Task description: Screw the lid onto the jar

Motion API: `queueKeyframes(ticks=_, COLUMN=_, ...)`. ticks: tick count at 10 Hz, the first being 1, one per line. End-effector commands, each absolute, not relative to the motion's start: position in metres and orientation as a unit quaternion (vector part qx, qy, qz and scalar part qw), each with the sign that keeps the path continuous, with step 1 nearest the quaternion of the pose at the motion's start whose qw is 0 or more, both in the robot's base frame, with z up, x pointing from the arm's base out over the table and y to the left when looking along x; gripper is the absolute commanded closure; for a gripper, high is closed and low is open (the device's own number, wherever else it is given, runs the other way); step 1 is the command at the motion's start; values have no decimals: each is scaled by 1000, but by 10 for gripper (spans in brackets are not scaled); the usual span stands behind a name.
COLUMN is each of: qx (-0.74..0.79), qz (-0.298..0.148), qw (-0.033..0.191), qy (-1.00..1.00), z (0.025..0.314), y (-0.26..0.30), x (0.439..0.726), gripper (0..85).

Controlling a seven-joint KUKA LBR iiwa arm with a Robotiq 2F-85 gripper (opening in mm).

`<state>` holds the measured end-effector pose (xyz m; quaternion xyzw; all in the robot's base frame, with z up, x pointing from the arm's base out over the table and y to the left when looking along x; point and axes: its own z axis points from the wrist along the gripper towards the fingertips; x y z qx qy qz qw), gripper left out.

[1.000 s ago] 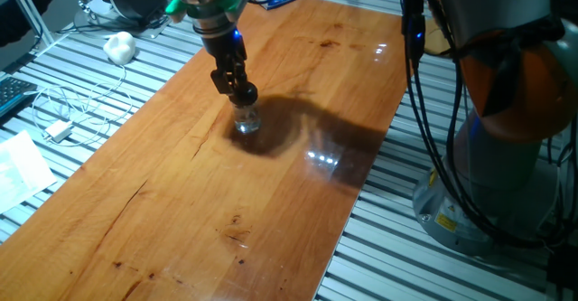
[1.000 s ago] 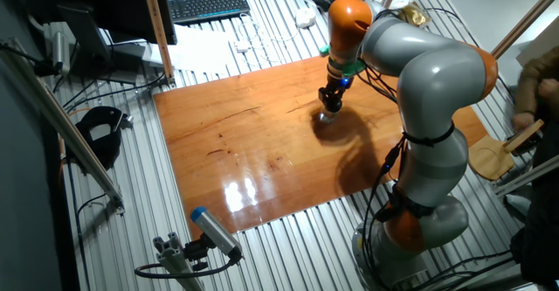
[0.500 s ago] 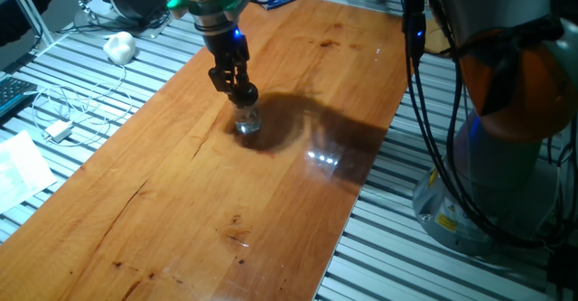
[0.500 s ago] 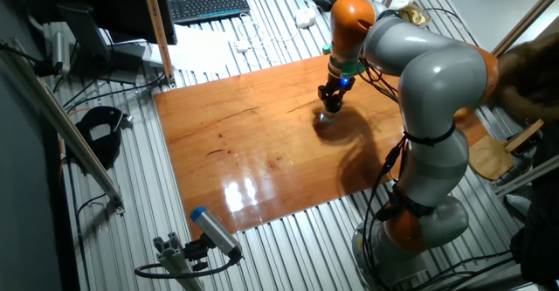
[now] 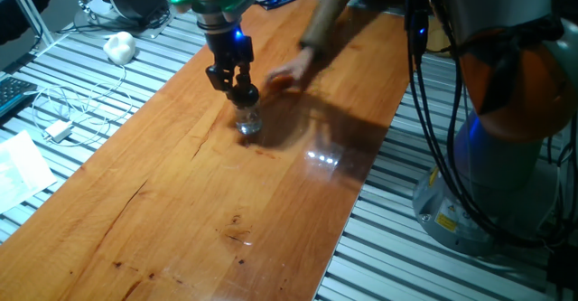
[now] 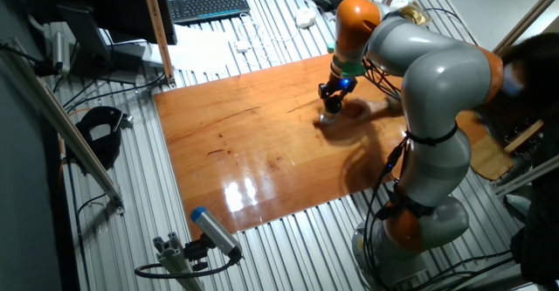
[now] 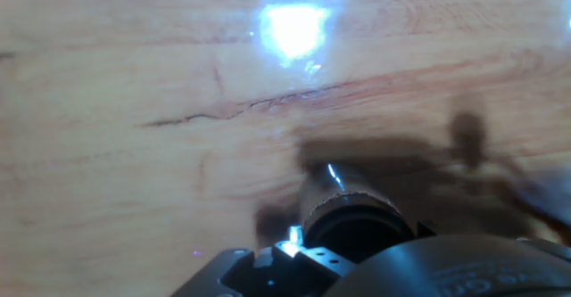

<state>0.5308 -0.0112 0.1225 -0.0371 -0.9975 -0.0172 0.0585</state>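
Beside the jar (image 5: 247,123), a person's hand (image 5: 287,69) has appeared.

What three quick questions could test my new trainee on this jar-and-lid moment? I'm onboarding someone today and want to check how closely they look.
1. True or false: the lid sits on top of the jar, with the pincer closed around it.
2. Multiple choice: what is coming in over the wooden table beside the jar? A) a second robot arm B) a person's hand C) a keyboard
3. Fill in: the white lumpy ball lies ___ the wooden table, on the metal slats.

Key:
1. True
2. B
3. off
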Motion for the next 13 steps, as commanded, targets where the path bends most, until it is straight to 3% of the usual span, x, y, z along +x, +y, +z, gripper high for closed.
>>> queueKeyframes(ticks=1, qx=-56, qz=-23, qw=59, qy=-996, z=122, y=-11, x=531, gripper=510)
queueKeyframes(ticks=6, qx=-56, qz=-22, qw=70, qy=-996, z=121, y=-8, x=531, gripper=510)
queueKeyframes(ticks=7, qx=-54, qz=-22, qw=71, qy=-996, z=121, y=-7, x=531, gripper=340)
queueKeyframes(ticks=8, qx=-59, qz=-22, qw=71, qy=-995, z=121, y=-5, x=532, gripper=340)
queueKeyframes(ticks=9, qx=-65, qz=-21, qw=67, qy=-995, z=122, y=-4, x=534, gripper=170)
queueKeyframes(ticks=10, qx=-66, qz=-20, qw=61, qy=-996, z=122, y=-4, x=534, gripper=170)
queueKeyframes(ticks=11, qx=-61, qz=-19, qw=59, qy=-996, z=123, y=-4, x=535, gripper=0)
queueKeyframes(ticks=13, qx=-56, qz=-22, qw=59, qy=-996, z=123, y=-4, x=535, gripper=0)
